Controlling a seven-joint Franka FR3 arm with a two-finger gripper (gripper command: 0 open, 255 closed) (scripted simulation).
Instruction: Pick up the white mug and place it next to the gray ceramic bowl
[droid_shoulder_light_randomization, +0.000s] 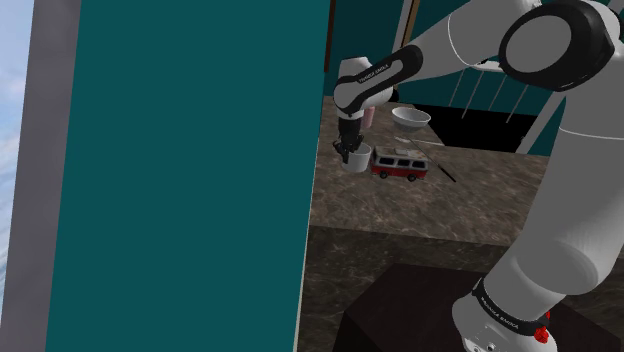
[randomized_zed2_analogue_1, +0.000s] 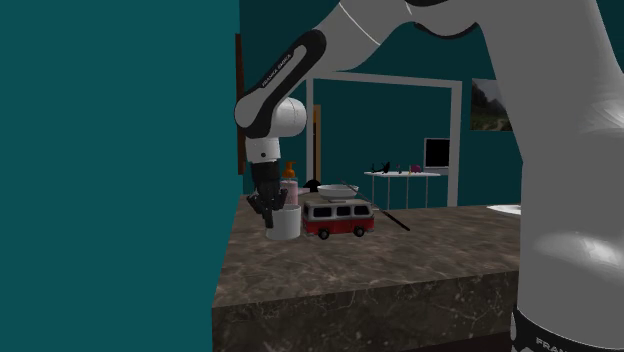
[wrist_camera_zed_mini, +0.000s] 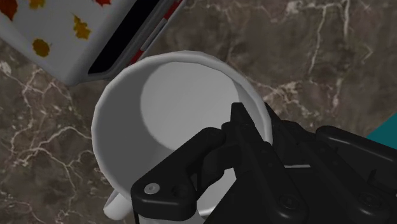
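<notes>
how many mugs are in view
1. The white mug, its rim clasped by the gripper, beside the red and white toy van. The teal wall may hide others.

The arm is built of thick, rounded white links with a smooth, faintly glossy shell. Dark bands divide them at the joints. One joint carries a round pale grey cap ringed in black. The slimmer forearm section has a black sleeve printed with small white lettering too fine to read. A similar black collar with white lettering wraps the lowest link, and small red marks sit just beneath it. The tool is black all over, angular and blocky, with faceted finger housings. A round silver screw head is set into one of its links. The stand is a plain dark box.
</notes>
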